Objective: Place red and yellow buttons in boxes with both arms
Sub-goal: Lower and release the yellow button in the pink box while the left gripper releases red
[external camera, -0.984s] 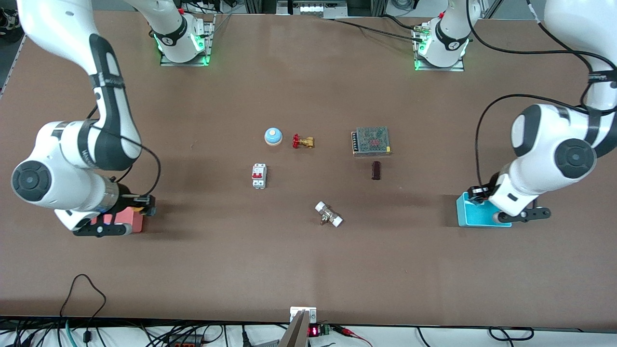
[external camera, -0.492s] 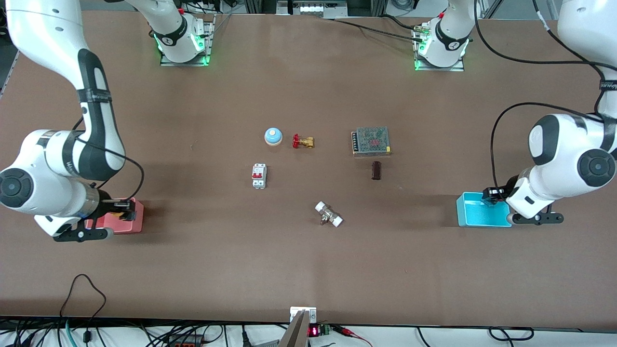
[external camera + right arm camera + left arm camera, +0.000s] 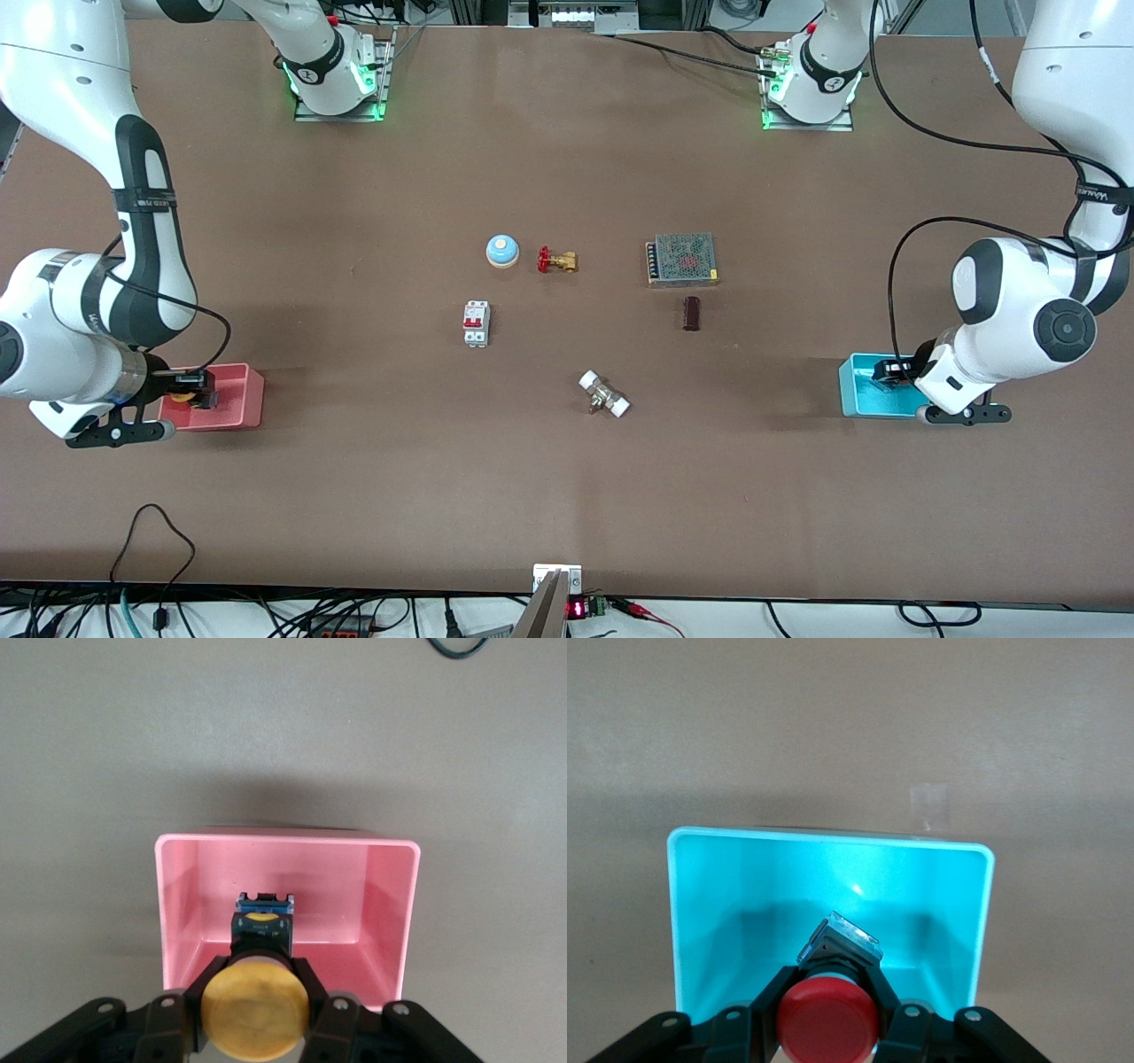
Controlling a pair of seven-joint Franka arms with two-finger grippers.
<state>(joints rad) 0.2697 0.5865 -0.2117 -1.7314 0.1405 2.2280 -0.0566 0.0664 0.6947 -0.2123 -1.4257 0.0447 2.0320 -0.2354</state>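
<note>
My right gripper (image 3: 190,391) is shut on the yellow button (image 3: 182,396) and holds it over the pink box (image 3: 241,399), at the box's end toward the right arm's end of the table. In the right wrist view the yellow cap (image 3: 255,1012) sits between the fingers of my right gripper (image 3: 255,997) above the pink box (image 3: 385,904). My left gripper (image 3: 889,370) is over the cyan box (image 3: 859,392). In the left wrist view my left gripper (image 3: 828,1001) is shut on the red button (image 3: 828,1025) above the cyan box (image 3: 709,904).
In the middle of the table lie a blue bell (image 3: 501,250), a brass valve (image 3: 556,260), a grey mesh-topped unit (image 3: 681,259), a white breaker (image 3: 476,322), a dark block (image 3: 691,313) and a white-ended fitting (image 3: 604,394).
My right gripper has carried the yellow button outward along the pink box, uncovering more of it. My left gripper moved outward over the cyan box, then back a little and down.
</note>
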